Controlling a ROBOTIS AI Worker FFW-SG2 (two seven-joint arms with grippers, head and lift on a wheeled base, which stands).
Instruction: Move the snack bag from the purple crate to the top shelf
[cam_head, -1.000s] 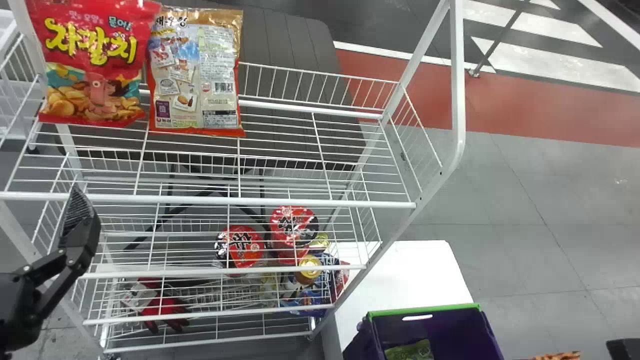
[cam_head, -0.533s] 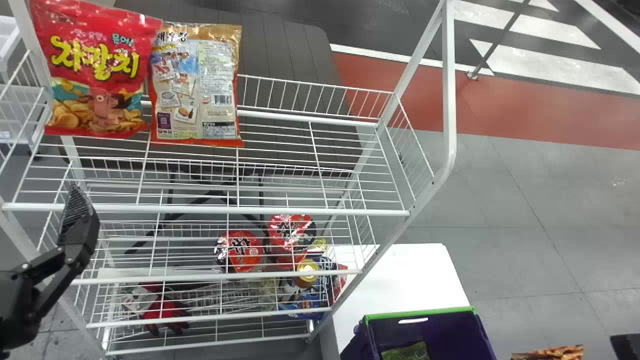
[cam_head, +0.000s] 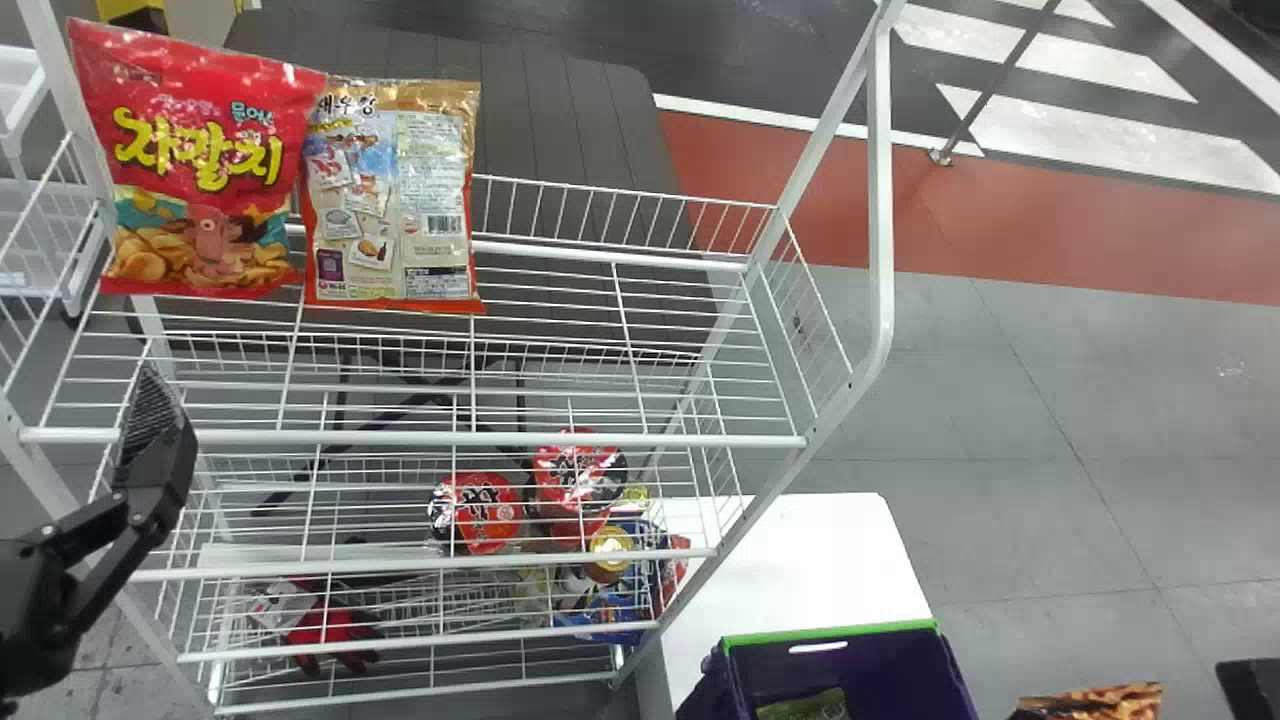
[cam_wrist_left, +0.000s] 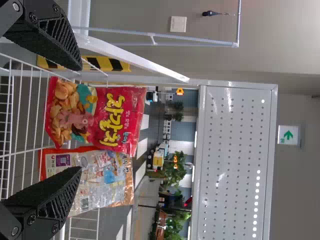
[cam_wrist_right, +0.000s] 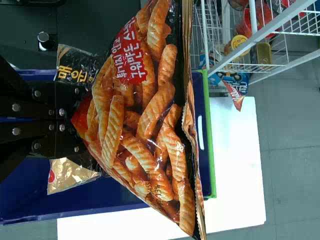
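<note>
While the snack bag (cam_wrist_right: 135, 145) is gripped at one end by the R gripper (cam_wrist_right: 82, 121), its fingers closed tight on the pkg., orange twists are seen printed on the bag's face. In head view, bag's edge is seen at 4 o'clock, nr. bottom edge of view. In R wrist view, purple crate (cam_head: 900, 670) is seen behind/below bag, partly covered by it.

Crate: green rim, set on white table (cam_head: 790, 560), 5 o'clock in head view. Green pack (cam_head: 810, 706) seen inside.

L gripper (cam_head: 158, 435): at 9 o'clock in head view, nr. front of rack. Fingers spread wide apart, per L wrist view.

Top shelf (cam_head: 600, 440) of white wire rack: two bags stood upright, both approx. 10 o'clock. Red bag (cam_head: 200, 160) is placed farther L; gold-and-orange bag (cam_head: 395, 190) is placed just beside, edges overlapped in head view, its printed info panel turned to the robot.

Lower levels, seen thru wires: red-topped cup (cam_head: 478, 512) betw. 7 & 8 o'clock, second cup (cam_head: 580, 470) at 7, gold-topped can (cam_head: 610, 550) approx. 6, red-and-black gloves (cam_head: 335, 630) betw. 7 & 8, lower down. Exact level of each can't be told.
</note>
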